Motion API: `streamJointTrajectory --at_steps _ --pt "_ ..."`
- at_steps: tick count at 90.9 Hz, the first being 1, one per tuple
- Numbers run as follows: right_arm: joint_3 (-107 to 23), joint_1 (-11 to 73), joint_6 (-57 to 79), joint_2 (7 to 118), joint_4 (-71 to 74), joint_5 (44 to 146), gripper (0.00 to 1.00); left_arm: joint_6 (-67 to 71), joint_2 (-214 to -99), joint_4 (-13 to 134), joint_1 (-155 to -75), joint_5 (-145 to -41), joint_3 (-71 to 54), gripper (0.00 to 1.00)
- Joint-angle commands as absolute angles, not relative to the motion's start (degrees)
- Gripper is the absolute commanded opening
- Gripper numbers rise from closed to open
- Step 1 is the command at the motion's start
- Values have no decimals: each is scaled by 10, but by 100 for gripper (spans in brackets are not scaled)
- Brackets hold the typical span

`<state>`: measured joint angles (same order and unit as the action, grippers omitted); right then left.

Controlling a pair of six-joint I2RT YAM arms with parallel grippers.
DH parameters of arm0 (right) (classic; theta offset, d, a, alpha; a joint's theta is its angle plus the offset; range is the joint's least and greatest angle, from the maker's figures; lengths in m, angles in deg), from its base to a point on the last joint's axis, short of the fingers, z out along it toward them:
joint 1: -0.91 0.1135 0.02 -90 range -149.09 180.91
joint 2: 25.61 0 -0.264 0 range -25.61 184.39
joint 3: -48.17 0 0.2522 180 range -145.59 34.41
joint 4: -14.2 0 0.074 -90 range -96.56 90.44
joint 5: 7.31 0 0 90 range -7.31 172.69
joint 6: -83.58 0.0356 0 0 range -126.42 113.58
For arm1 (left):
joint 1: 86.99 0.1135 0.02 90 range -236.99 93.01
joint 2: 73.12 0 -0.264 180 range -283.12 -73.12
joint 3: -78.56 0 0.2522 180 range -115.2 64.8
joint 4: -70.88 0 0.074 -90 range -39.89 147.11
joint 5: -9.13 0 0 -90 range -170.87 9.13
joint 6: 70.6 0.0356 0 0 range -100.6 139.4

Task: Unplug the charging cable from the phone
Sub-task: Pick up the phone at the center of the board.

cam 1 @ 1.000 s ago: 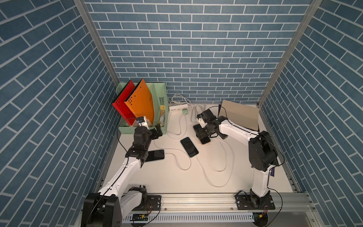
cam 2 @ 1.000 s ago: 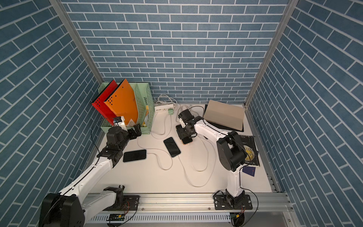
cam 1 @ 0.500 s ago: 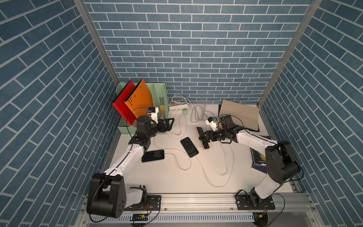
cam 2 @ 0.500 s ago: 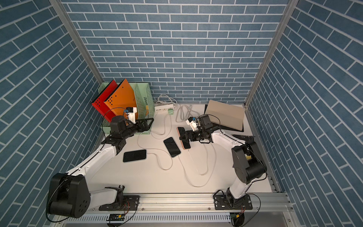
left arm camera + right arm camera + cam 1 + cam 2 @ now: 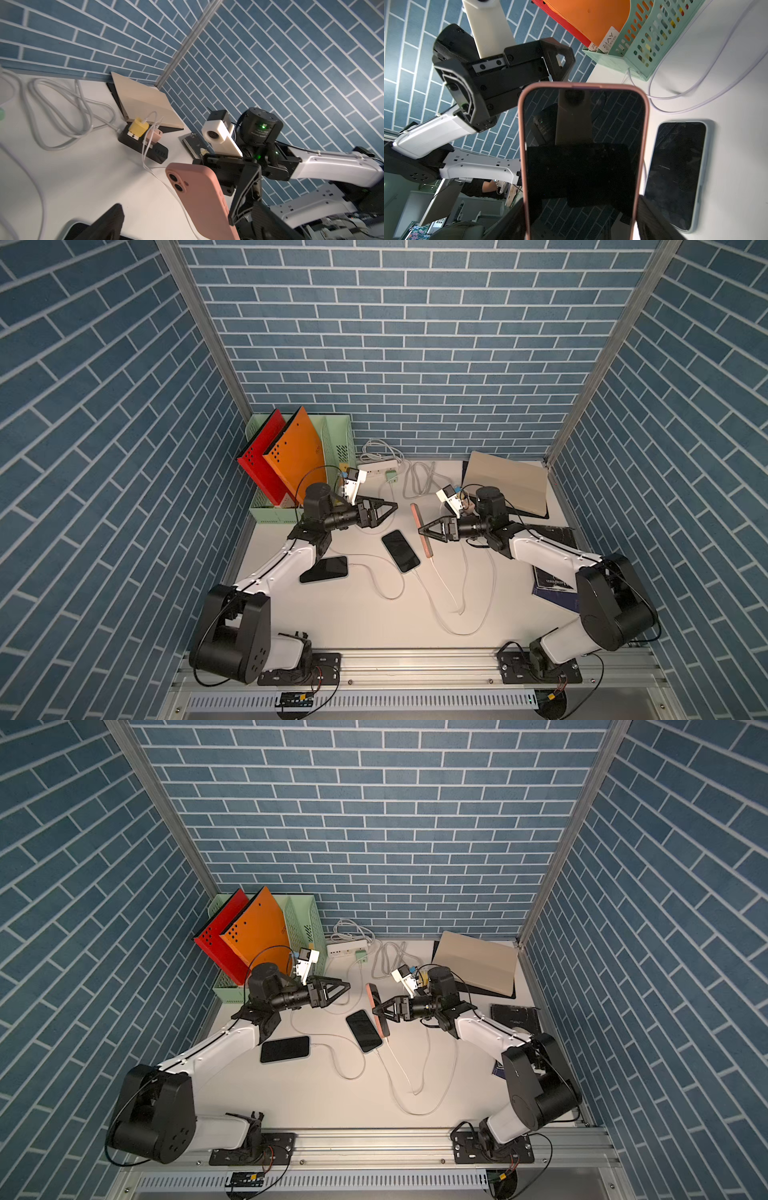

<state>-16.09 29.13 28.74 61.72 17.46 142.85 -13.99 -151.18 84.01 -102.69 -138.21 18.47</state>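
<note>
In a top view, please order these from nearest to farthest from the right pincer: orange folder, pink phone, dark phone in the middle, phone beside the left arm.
1. pink phone: held in the right pincer itself.
2. dark phone in the middle: lying just beside it.
3. phone beside the left arm: farther across.
4. orange folder: at the back, left corner.

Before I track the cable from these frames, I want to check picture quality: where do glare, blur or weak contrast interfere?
Right wrist view: the screen of the pink phone mirrors the brick wall. Both top views: sharp, evenly lit, but the white cable barely stands out from the white table. Left wrist view: no glare, the cable shows clearly beside the phone.
</note>
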Motion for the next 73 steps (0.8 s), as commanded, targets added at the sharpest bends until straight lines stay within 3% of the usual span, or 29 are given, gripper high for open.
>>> streamJointTrajectory --at_steps 1,13,73 --pt "-161 292 322 581 250 1476 36 -133 -1497 843 -1054 -1440 156 100" --pt "-158 293 322 562 263 1494 36 -73 -1498 757 -1085 -1441 123 100" --pt "-146 317 321 537 348 1524 35 -32 -1522 712 -1130 -1467 90 100"
